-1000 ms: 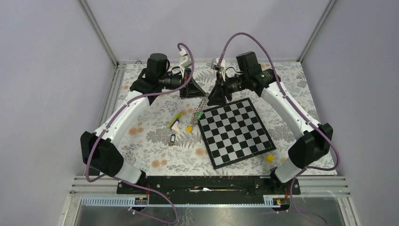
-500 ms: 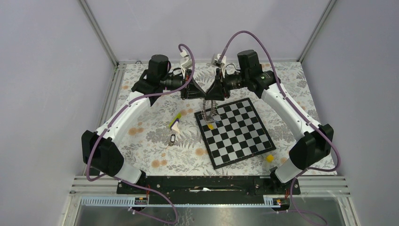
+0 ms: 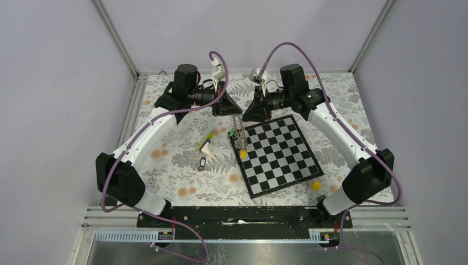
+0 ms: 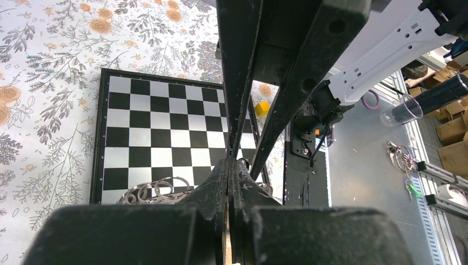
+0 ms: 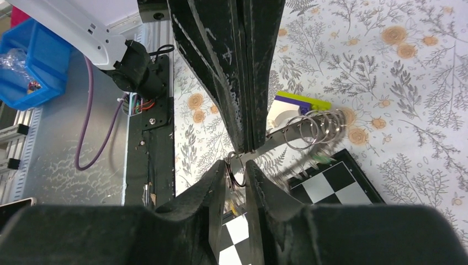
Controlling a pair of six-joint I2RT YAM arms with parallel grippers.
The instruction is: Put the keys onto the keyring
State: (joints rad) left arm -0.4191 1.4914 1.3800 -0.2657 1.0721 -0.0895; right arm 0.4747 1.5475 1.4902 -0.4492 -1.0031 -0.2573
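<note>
My left gripper (image 3: 225, 110) is shut on the grey keyring (image 3: 238, 126), which hangs as a string of metal coils over the chessboard's left edge. In the left wrist view the pads (image 4: 230, 163) are pressed together, with coils (image 4: 157, 187) showing beside them. A green key (image 3: 232, 132) and a yellow key (image 3: 242, 154) dangle from the keyring. My right gripper (image 5: 236, 165) faces the left one, its jaws a narrow gap apart around a small ring at the end of the keyring (image 5: 278, 135). A black key (image 3: 202, 163) lies loose on the floral cloth.
The chessboard (image 3: 278, 157) lies right of centre. A lime-and-white wedge (image 3: 206, 143) sits left of the hanging keys, above the black key. A small yellow block (image 3: 316, 185) rests off the board's near right corner. Both arms meet at the back of the table.
The hanging keys swung right, from over the cloth to over the board's left edge. The right gripper's jaws have narrowed around the small ring. The left gripper stayed shut.
</note>
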